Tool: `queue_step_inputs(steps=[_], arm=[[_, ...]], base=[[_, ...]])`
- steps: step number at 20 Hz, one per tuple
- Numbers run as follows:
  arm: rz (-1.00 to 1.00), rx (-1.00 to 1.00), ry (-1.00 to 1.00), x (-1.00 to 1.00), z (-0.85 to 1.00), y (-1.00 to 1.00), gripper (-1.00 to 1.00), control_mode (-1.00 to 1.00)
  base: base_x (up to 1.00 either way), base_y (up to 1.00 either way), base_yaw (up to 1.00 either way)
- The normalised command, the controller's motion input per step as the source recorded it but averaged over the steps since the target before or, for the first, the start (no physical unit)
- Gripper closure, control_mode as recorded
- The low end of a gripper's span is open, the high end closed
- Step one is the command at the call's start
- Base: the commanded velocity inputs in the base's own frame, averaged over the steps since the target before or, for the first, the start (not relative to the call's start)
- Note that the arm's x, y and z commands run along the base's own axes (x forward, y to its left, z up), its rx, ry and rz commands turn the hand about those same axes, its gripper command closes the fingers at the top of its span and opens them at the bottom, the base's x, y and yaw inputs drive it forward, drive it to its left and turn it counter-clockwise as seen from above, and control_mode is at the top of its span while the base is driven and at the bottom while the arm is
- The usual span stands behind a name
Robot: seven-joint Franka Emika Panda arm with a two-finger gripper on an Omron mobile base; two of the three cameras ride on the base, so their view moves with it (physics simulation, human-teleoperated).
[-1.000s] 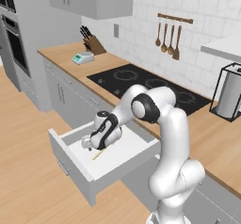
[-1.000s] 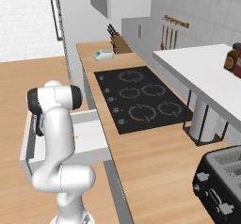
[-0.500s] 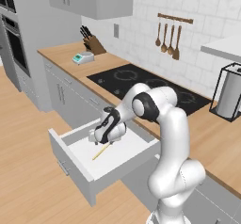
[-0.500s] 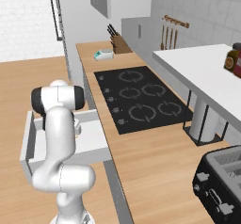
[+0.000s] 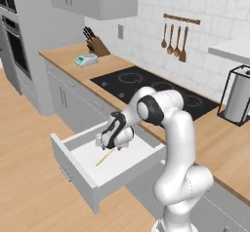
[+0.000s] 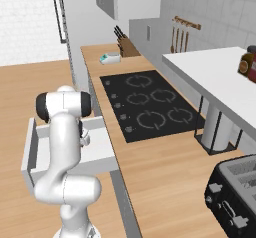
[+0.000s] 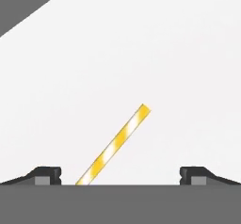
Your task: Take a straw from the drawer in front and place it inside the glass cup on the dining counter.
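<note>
gripper (image 7: 120, 175) jaws wide, holding nothing | straw (image 7: 114, 146) between fingertips | drawer (image 5: 78, 172) open

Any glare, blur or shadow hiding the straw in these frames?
Hand view: sharp, flat light, no glare; the straw reads clearly with yellow and white stripes on the drawer floor, between the open gripper tips. Left base view: softer, the straw is a thin line partly under the gripper.

A home kitchen: black cooktop (image 5: 157, 90), knife block (image 5: 96, 44), hanging wooden spoons (image 5: 175, 42), toaster (image 6: 236, 196).
</note>
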Motion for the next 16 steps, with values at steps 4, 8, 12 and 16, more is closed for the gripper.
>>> queue_step_inputs(steps=[4, 8, 12, 16], arm=[[-0.07, 0.0, 0.0, 0.16, -0.19, -0.02, -1.0, -1.0], [-0.07, 0.0, 0.0, 0.25, -0.1, 0.04, -1.0, -1.0], [-0.08, 0.0, 0.0, 0.17, -0.18, 0.09, -1.0, -1.0], [-0.08, 0.0, 0.01, 0.01, -0.21, 0.17, -1.0, -1.0]], base=[[0.0, 0.0, 0.0], [0.0, 0.0, 0.0], [0.0, 0.0, 0.0], [0.0, 0.0, 0.0]])
